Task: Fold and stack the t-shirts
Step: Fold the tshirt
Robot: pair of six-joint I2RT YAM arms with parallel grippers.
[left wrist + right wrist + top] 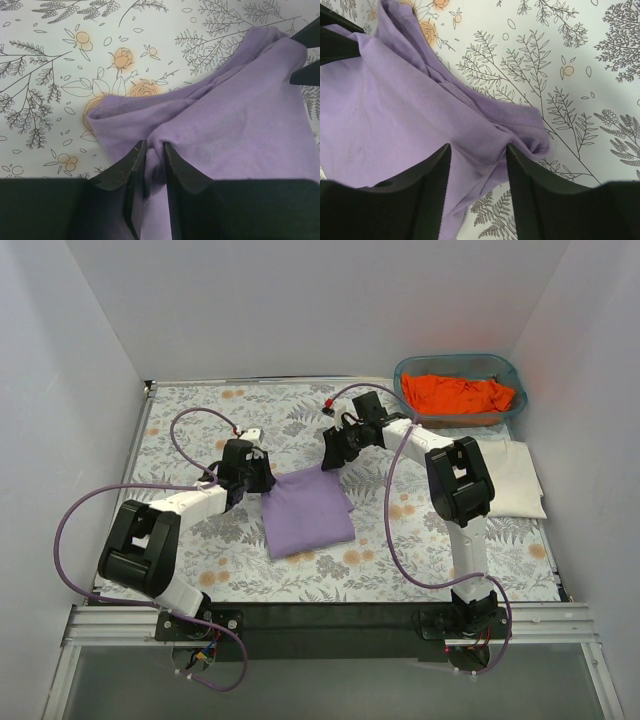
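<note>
The lavender t-shirt (308, 512) lies folded in the middle of the floral tablecloth. At its far-left corner, my left gripper (262, 480) is shut on a bunched fold of the purple cloth (240, 115), pinched between its narrow jaws (154, 146). My right gripper (335, 455) is at the far-right corner. It stands open (478, 147), its fingers straddling the collar edge of the shirt (400, 110) with cloth between them, unpinched. An orange t-shirt (458, 393) lies crumpled in the basket. A cream-white folded t-shirt (515, 480) rests flat at the right.
The teal plastic basket (455, 360) stands at the back right corner. White walls close in the table on three sides. The floral tablecloth (200, 420) covers the table. Purple cables loop from both arms over the left and centre.
</note>
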